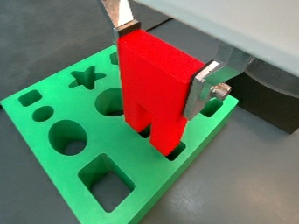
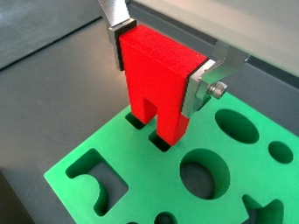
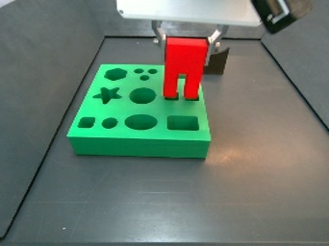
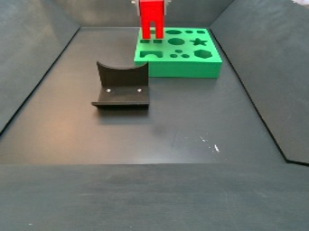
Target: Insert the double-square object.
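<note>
The double-square object (image 1: 152,79) is a bright red block with two square legs, held upright with its legs down. My gripper (image 1: 162,61) is shut on its upper part, one silver finger on each side, as both wrist views show (image 2: 159,63). It stands over the green board (image 1: 24,118), near the board's edge. Its leg tips sit at the mouths of two dark square holes, and the wrist views show them not yet inside. In both side views the red block (image 3: 184,62) (image 4: 151,18) rises well above the board (image 3: 135,144) (image 4: 182,69).
The board has other holes: round ones, a star, an oval and a large square (image 1: 111,182). The dark fixture (image 4: 121,87) stands on the grey floor apart from the board, and it shows behind the gripper in a side view (image 3: 221,63). Dark walls enclose the floor.
</note>
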Available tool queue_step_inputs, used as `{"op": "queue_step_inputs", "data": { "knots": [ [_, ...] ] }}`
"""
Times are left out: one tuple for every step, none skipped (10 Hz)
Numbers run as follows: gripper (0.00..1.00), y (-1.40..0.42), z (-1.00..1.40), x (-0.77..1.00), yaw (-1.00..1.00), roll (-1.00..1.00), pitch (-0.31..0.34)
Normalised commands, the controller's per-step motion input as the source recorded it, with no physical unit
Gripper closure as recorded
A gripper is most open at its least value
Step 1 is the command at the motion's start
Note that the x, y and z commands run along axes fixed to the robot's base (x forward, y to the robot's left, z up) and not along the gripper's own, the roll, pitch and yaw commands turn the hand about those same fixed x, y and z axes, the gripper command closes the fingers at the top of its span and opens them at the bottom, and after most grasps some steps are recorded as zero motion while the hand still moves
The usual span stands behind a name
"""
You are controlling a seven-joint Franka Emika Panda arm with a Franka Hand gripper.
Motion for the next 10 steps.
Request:
{"op": "queue_step_inputs", "data": {
  "knots": [
    [1.0, 0.02, -0.29, 0.05, -0.09, 0.17, 0.043],
    [1.0, 0.01, -0.35, 0.13, -0.02, 0.18, 0.043],
    [1.0, 0.01, -0.35, 0.16, 0.0, 0.18, 0.051],
    [1.0, 0.01, -0.35, 0.16, -0.02, 0.17, 0.054],
    [1.0, 0.0, -0.31, 0.19, -0.22, 0.12, 0.041],
    [1.0, 0.0, -0.36, 0.16, -0.2, 0.12, 0.026],
    [1.0, 0.0, -0.47, 0.02, 0.0, 0.05, 0.0],
    [1.0, 0.0, -0.43, 0.0, 0.12, 0.0, -0.02],
    [1.0, 0.0, -0.41, 0.0, 0.22, -0.02, -0.05],
    [1.0, 0.0, -0.41, 0.0, 0.23, -0.07, -0.066]
  ]
}}
